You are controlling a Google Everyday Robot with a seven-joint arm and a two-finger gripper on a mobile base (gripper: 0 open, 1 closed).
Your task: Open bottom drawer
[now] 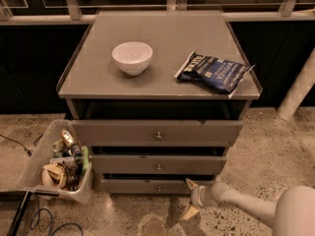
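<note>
While pincer [190,198] hangs beside bottom drawer [142,186], floor bin [78,194] holds jumbled clutter [64,162].

One cabinet [74,82] is carrying three grey drawers: top drawer [118,132], middle drawer [197,164], bottom drawer [133,186]. Each is showing one round knob [158,135], three in total. One white bowl [132,57] and one blue chip bag [212,72] are sitting on the cabinet top. One clear bin [37,154] is standing by its left edge. One gripper [190,197] is hovering at the bottom drawer's right corner, fingers spread.
</note>
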